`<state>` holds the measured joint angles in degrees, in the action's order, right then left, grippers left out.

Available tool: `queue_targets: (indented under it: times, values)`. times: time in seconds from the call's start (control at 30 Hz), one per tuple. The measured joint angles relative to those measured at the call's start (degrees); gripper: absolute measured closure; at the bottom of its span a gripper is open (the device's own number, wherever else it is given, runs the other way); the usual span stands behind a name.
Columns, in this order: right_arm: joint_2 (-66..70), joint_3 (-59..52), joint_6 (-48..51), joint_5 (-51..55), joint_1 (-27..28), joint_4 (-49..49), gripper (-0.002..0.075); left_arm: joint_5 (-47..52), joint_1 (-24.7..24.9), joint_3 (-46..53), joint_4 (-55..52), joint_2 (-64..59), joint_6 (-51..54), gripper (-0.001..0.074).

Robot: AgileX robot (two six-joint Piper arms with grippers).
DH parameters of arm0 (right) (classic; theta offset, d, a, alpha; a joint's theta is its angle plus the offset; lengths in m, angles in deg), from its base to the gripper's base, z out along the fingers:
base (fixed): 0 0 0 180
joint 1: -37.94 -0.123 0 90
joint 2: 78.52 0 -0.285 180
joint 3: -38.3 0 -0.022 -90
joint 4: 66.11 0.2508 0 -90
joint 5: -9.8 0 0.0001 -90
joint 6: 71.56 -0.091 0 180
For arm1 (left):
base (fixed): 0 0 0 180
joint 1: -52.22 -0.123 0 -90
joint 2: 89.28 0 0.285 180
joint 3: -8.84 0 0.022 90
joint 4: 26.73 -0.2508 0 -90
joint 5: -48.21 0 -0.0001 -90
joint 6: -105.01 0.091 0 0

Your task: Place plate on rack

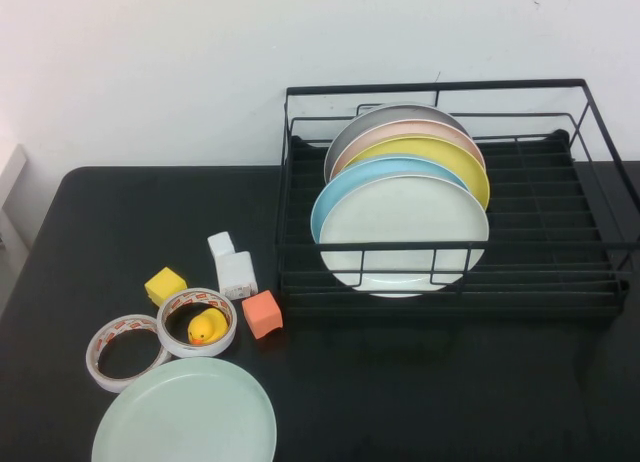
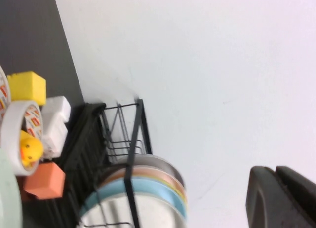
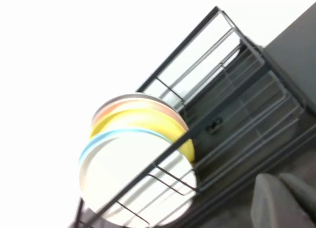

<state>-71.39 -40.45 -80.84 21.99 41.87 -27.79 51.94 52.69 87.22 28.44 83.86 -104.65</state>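
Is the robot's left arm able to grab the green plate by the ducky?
Probably yes. The mint-green plate lies flat on the robot's left, nothing on it. The left gripper is raised; the right gripper hangs near the rack.

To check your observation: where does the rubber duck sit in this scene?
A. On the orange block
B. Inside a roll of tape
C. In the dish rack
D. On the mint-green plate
B: the rubber duck sits within the ring of a tape roll on the table, not touching the mint-green plate.

red printed marks on tape rolls (image 1: pixel 197 304), too small to read, no other text
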Motion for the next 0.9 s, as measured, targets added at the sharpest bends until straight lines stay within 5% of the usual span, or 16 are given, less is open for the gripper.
queue_targets:
  times: [0.2,0.33,0.53,0.73,0.9]
  values:
    - [0.00,0.00,-0.12,-1.03,0.00,2.28,0.0728,-4.55,0.00,0.00,10.63,0.00,0.11,0.0738]
    - [0.00,0.00,-0.22,0.27,0.00,3.13,0.0728,-4.71,0.00,-0.70,4.88,0.00,6.71,0.0738]
    - [0.00,0.00,7.50,6.46,0.00,3.57,0.0728,18.17,0.00,-15.50,-20.62,-4.49,25.38,0.0738]
    - [0.00,0.00,10.15,7.44,0.00,4.04,0.0728,42.56,1.09,-30.71,-44.70,-22.01,27.58,0.0738]
    - [0.00,0.00,10.50,7.79,0.00,4.04,0.0728,52.16,4.22,-39.79,-51.38,-36.69,27.91,0.0738]
